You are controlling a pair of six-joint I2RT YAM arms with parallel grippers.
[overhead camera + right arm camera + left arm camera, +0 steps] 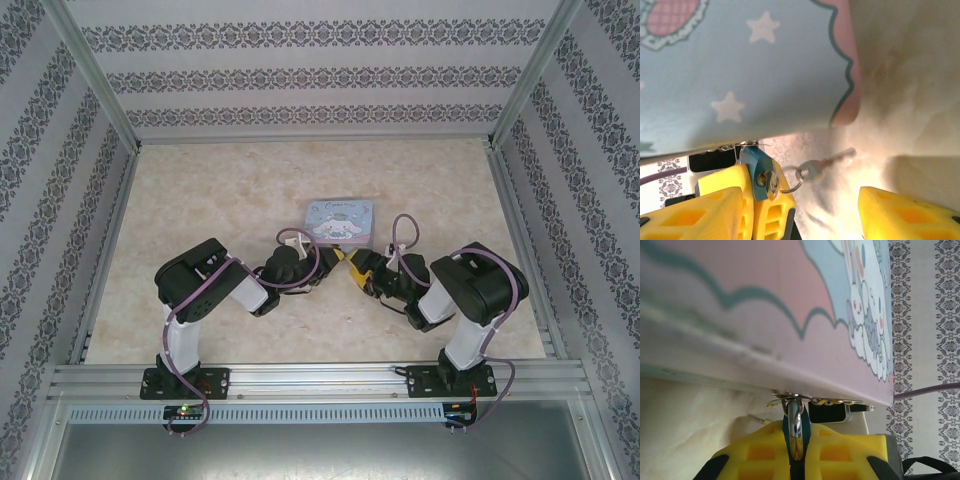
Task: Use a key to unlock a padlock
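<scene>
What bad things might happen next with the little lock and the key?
1. The right gripper is open, and the key dangles loose on a ring at the padlock. It may swing away or slip when pinched.
2. The left gripper clamps the padlock, which seems hooked to the tin. Tugging might drag or tip the tin.
3. The top view shows both grippers close together, so they might bump.
</scene>
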